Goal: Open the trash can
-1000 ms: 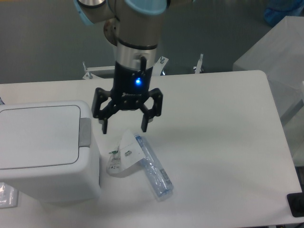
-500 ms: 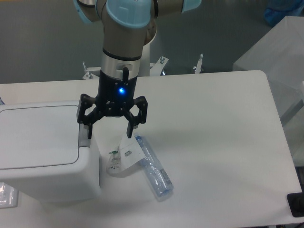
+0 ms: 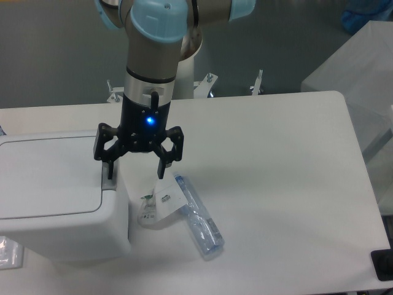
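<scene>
The trash can (image 3: 55, 196) is a big white boxy bin at the table's left, its flat lid (image 3: 49, 175) lying shut. A grey push tab (image 3: 110, 180) sits on its right edge. My gripper (image 3: 136, 174) hangs open over that right edge, pointing down. Its left fingertip (image 3: 110, 173) is right over the grey tab, partly hiding it; whether it touches the tab I cannot tell. The right fingertip (image 3: 161, 171) hovers off the bin, above the table. Nothing is between the fingers.
A clear plastic bottle (image 3: 198, 216) lies on the table just right of the bin, with a crumpled clear wrapper (image 3: 157, 200) beside it. A small clear packet (image 3: 9, 253) peeks out at the bin's lower left. A covered white object (image 3: 362, 80) stands at the far right.
The arm has moved left, carrying the open gripper from above the bottle's end to the bin's right edge, with the left finger now over the grey tab. The lid stays shut.
</scene>
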Robot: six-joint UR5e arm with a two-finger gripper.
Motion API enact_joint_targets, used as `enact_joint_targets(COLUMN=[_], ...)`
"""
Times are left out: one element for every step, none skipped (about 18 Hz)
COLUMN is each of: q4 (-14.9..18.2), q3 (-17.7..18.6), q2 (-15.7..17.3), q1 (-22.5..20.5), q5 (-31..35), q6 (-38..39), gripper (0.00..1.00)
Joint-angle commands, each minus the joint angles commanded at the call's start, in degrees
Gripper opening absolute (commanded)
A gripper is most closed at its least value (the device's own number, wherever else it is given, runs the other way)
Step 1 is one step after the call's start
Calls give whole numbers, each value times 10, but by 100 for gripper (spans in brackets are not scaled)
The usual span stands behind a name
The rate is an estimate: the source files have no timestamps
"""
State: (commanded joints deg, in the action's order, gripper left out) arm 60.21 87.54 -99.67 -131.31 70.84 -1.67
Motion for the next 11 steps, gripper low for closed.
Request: enact_joint_targets(q4=[0,0,-1,-1,-1,-2,-2,-3,-4,-4,-4], q3=[2,4,4,4,4,4,4,5,10,15,15], q2=[1,1,1,2,2,2,2,1,2,3,4], q1=[-1,0,0,0,-1,-1,-1,-1,-1,-1,-1], q5=[0,1,2,2,2,2,2,2,2,2,2], q6=[-1,-2,-2,-2,-2,-2,-2,-2,-3,-4,-5], gripper=[100,100,100,100,100,100,100,100,100,100,100])
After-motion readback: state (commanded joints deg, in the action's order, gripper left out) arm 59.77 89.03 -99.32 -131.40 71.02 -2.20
